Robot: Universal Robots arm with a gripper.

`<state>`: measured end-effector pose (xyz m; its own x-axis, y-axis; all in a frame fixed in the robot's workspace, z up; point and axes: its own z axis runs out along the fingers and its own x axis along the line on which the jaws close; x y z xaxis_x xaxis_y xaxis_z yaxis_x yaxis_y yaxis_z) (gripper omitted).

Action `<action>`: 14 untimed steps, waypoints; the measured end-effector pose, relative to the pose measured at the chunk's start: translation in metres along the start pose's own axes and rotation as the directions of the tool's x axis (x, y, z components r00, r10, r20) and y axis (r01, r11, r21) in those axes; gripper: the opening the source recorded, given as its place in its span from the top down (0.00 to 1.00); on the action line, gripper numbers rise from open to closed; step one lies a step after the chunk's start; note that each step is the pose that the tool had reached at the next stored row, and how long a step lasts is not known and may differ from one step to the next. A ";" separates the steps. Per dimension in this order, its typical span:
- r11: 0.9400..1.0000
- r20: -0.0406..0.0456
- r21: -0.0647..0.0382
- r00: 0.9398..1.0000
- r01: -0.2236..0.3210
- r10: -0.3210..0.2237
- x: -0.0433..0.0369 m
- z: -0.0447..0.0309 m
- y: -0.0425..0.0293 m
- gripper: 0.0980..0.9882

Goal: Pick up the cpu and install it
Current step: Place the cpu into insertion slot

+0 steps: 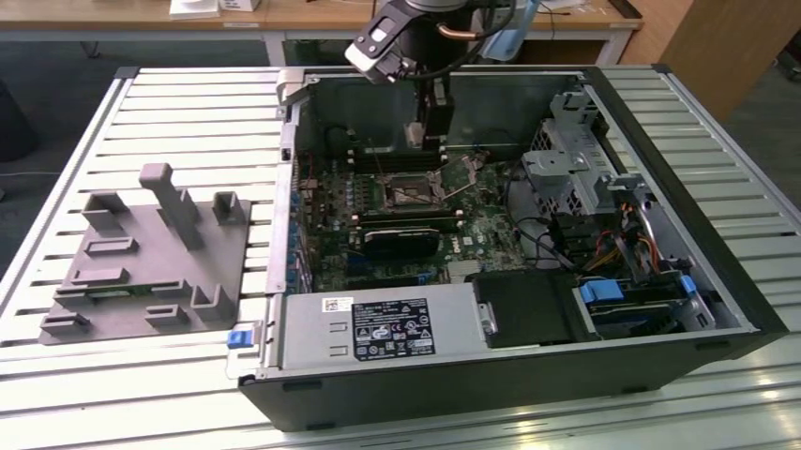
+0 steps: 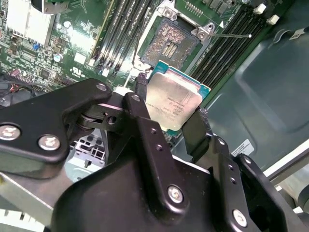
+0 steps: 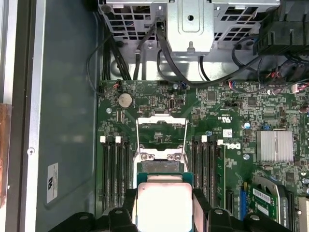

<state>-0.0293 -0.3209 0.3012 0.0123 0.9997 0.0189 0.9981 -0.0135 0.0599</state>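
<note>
Grey plastic tray (image 1: 148, 272) sat on the slatted table (image 1: 126, 408), toward the exterior view's left edge. Open computer case (image 1: 501, 394) lay beside it. Gripper (image 1: 433, 155) hung near the case's far wall, fingers (image 2: 195, 130) clamped on opposite edges of the cpu (image 2: 174, 102), held above the motherboard (image 3: 231, 111) beside its open socket (image 3: 161, 137).

Exterior view: an open computer case (image 1: 701, 281) lies on the worktop (image 1: 188, 103), with a tray (image 1: 138, 272) at its 9 o'clock. Inside the case, the motherboard (image 1: 489, 234) carries the socket (image 1: 411, 195). The power supply (image 1: 375, 328) sits at the socket's 6 o'clock and the drive cage (image 1: 564, 178) at its 3 o'clock. In both wrist views the cpu (image 2: 173, 104) (image 3: 161, 205), clamped between the fingers (image 2: 193, 133) of the end effector (image 2: 170, 106), hangs above the board just beside the socket.
</note>
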 end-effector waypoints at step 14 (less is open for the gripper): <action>1.000 0.000 0.000 1.000 0.004 -0.004 0.0012 0.0061 -0.0004 0.50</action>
<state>-0.0293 -0.3196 0.2951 0.0086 0.9998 0.0186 0.9981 -0.0097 0.0601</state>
